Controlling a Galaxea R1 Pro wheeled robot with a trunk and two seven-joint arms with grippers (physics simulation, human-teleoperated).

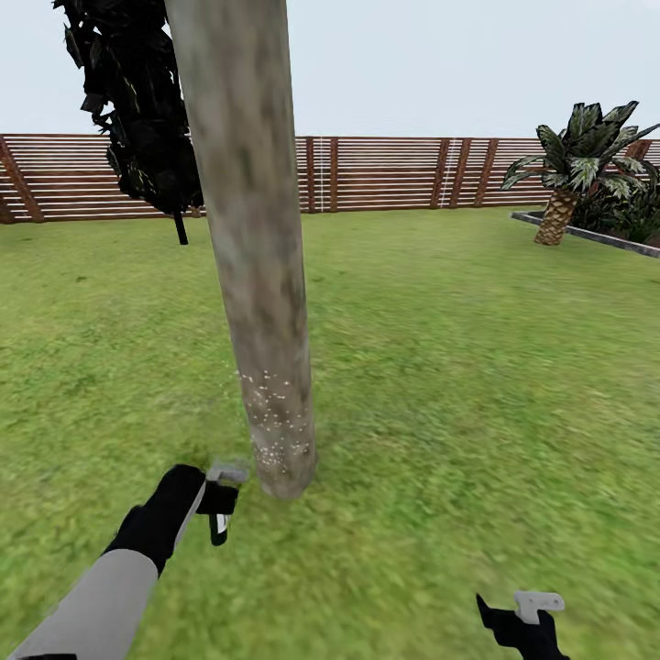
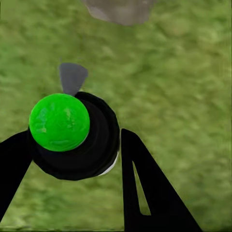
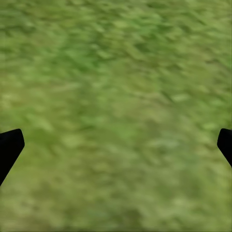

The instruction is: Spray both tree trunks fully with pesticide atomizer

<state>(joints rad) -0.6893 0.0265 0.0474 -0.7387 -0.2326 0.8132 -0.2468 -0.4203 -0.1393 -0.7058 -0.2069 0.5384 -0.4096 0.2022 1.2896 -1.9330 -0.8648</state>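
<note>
Left gripper [image 2: 72, 159] clamps the atomizer [image 2: 72, 137] near the tree trunk [image 1: 261, 302] base, white pesticide specks [image 1: 275, 412] there. Right gripper [image 3: 116, 145] spread wide over grass [image 3: 116, 72].

The tree trunk [image 1: 261, 275] wears mottled grey-beige bark, matt and faintly rough, with fine white specks of pesticide [image 1: 275, 412] dusting its lowest part. The floor [image 1: 458, 367] is soft, blurry green grass without sheen. The fence [image 1: 385, 174] looks like brown wooden slats, matt. The palm [image 1: 555, 216] has a scaly brown trunk. The left tool [image 2: 72, 154] has smooth matt black fingers [image 2: 145, 193], plastic-looking; the atomizer [image 2: 72, 133] between them has a glossy, slightly mottled bright-green cap on a smooth black body, with a dull grey nozzle. The right tool [image 3: 116, 145] shows the same matt black fingertips [image 3: 9, 145]
</note>
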